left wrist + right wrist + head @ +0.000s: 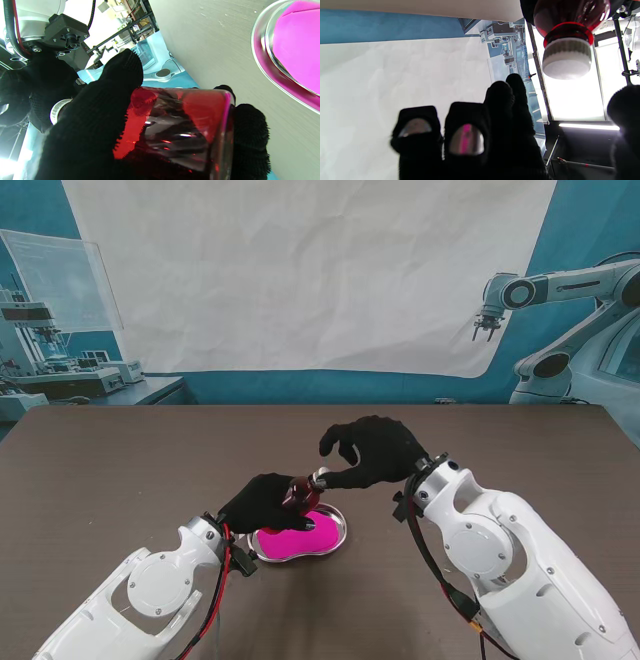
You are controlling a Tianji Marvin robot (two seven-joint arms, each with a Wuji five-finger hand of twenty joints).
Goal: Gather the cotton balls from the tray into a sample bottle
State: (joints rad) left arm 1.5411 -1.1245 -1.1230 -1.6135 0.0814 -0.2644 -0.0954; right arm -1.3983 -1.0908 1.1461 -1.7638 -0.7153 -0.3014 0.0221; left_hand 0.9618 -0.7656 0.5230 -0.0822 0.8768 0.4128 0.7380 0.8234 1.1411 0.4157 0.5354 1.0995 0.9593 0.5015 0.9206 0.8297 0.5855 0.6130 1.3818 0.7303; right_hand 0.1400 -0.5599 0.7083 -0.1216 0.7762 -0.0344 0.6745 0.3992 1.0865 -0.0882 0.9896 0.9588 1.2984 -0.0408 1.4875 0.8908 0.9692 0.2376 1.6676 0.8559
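My left hand (262,502) is shut on a translucent red sample bottle (300,492), held tilted above the far edge of the tray (338,532). The bottle's white ribbed cap (320,477) points toward my right hand (375,450). That hand hovers just beyond the cap with its fingers spread. In the right wrist view the cap (566,57) sits on the bottle (570,15), apart from the fingers (500,112) and thumb. The left wrist view shows the bottle (180,130) wrapped by gloved fingers (100,112). I see no cotton balls; the tray shows only its magenta liner (290,540).
The kidney-shaped steel tray (260,62) lies on the brown table (120,470) between my forearms. A white backdrop and lab equipment stand behind the table's far edge.
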